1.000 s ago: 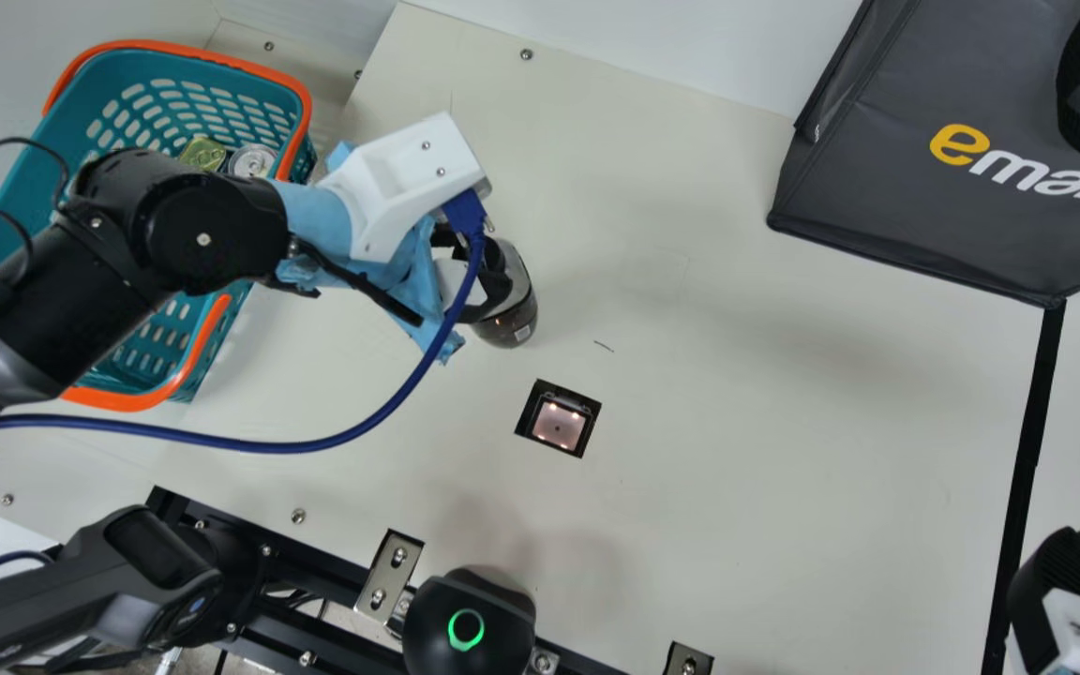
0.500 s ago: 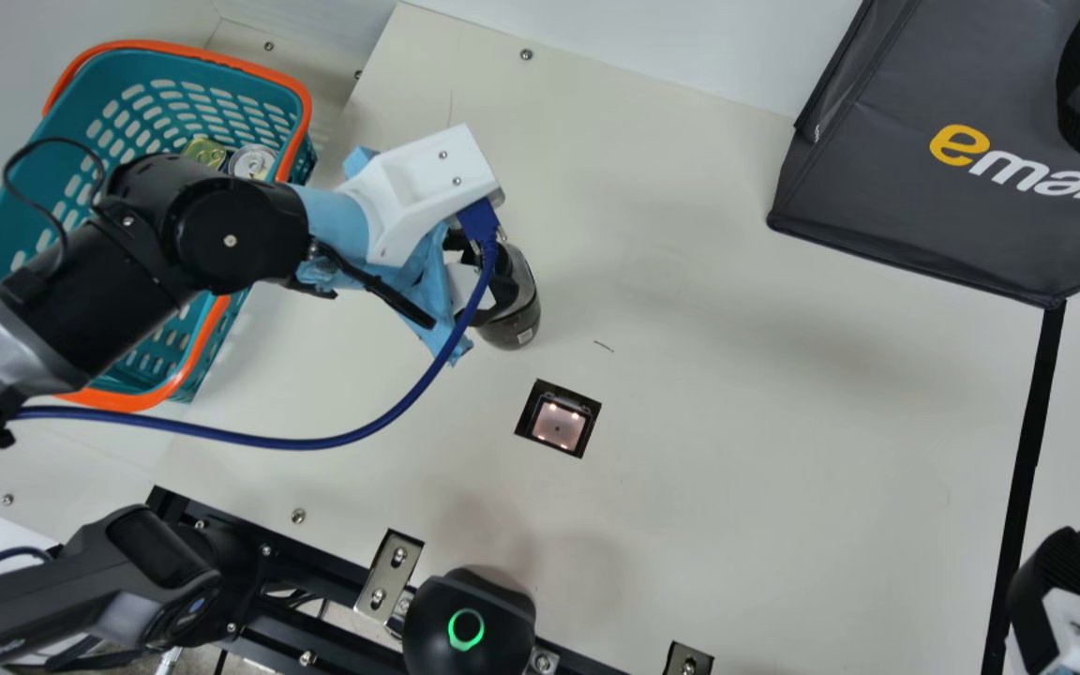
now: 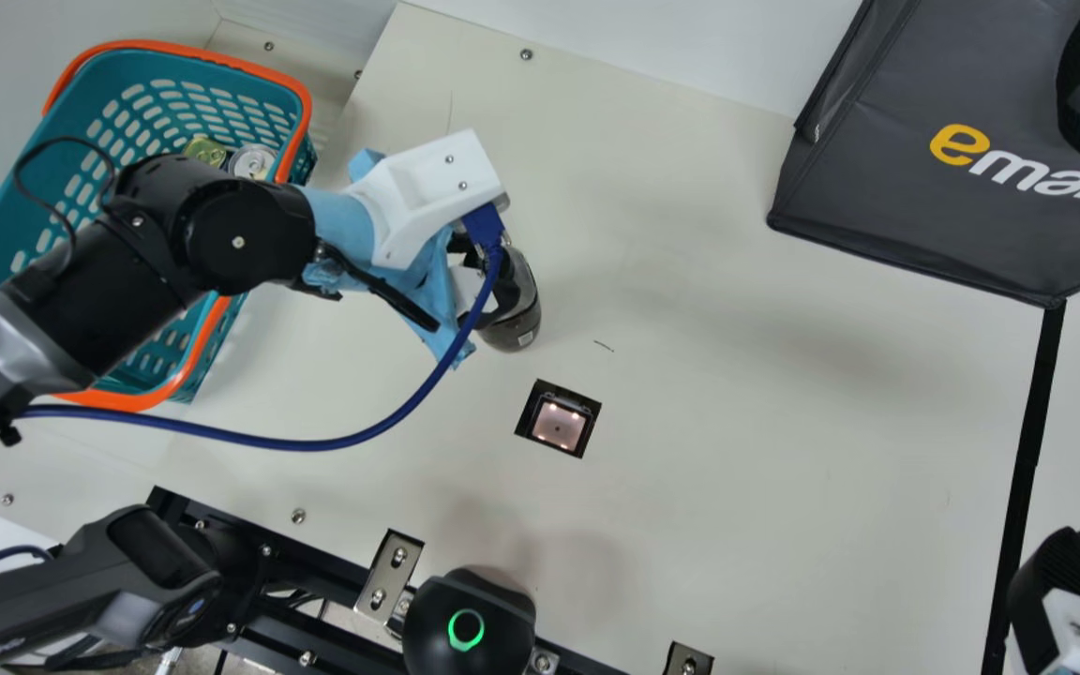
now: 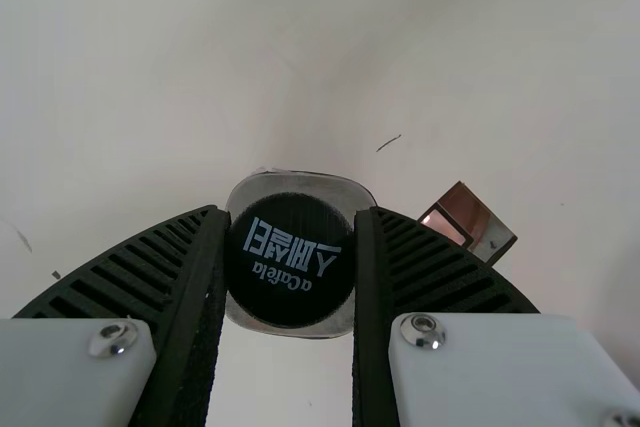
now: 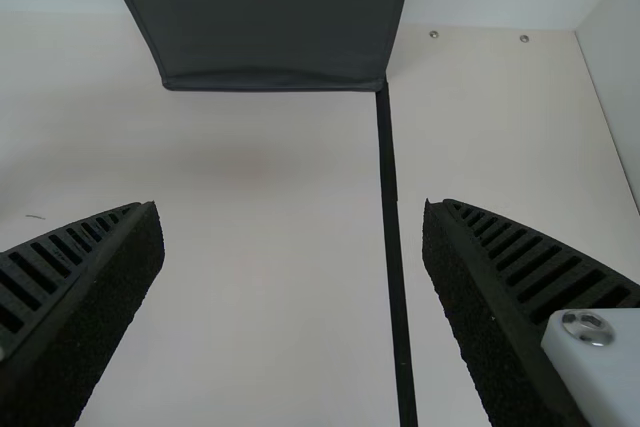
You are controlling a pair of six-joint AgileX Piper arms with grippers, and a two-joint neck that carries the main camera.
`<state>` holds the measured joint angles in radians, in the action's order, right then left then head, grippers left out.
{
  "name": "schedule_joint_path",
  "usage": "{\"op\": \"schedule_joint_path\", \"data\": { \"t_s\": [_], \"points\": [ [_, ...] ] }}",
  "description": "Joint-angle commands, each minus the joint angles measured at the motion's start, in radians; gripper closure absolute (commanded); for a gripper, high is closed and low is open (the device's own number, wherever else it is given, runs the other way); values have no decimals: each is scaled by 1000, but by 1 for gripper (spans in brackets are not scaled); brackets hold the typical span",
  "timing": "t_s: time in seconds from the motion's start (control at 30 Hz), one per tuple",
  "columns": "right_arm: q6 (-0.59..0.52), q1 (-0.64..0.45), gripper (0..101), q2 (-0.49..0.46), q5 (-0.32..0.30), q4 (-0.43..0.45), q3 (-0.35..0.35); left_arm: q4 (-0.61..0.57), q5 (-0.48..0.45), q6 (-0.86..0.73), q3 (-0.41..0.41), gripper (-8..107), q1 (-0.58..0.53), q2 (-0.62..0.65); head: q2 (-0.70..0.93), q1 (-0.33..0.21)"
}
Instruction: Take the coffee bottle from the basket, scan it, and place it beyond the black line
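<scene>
In the main view my left gripper (image 3: 488, 281) is shut on the dark coffee bottle (image 3: 523, 314), between the basket (image 3: 151, 398) and the scanner window (image 3: 559, 424). The left wrist view has the bottle's black cap (image 4: 290, 259) squeezed between the ribbed fingers of my left gripper (image 4: 291, 247). Whether the bottle's base touches the table, I cannot tell. At the main view's lower right edge is part of my right gripper (image 3: 1060, 586); in the right wrist view, my right gripper (image 5: 293, 232) stands wide open over the black line (image 5: 392, 217).
A dark grey bag (image 3: 896, 187) stands at the far right, its corner meeting the top of the black line (image 3: 1027, 450). Cans (image 3: 252, 161) lie in the basket under my left arm. A black scanner with a green ring (image 3: 466, 630) sits at the near edge.
My left arm has shifted slightly to the right and toward the near side, mostly in the first half second, still gripping the bottle. The right gripper has not moved.
</scene>
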<state>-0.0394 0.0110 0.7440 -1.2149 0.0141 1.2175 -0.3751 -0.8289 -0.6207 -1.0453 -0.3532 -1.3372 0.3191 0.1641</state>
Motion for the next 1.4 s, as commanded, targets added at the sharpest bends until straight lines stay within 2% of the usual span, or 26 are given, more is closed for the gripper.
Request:
{"op": "schedule_joint_path", "data": {
  "t_s": [0.0, 0.37, 0.8, 1.37],
  "points": [
    [0, 0, 10, 0, 0, 0, 0, 4, 4, 4, -1, 45, -3, -1, 2, -26],
    [0, 0, 10, 0, 0, 0, 0, 19, 22, 26, 0, 9, -22, -8, 2, -26],
    [0, 0, 10, 0, 0, 0, 0, 35, 17, 55, -18, 9, -23, -6, 2, -26],
    [0, 0, 10, 0, 0, 0, 0, 82, -50, 212, -128, 9, 35, 36, 2, -26]
  ]
}}
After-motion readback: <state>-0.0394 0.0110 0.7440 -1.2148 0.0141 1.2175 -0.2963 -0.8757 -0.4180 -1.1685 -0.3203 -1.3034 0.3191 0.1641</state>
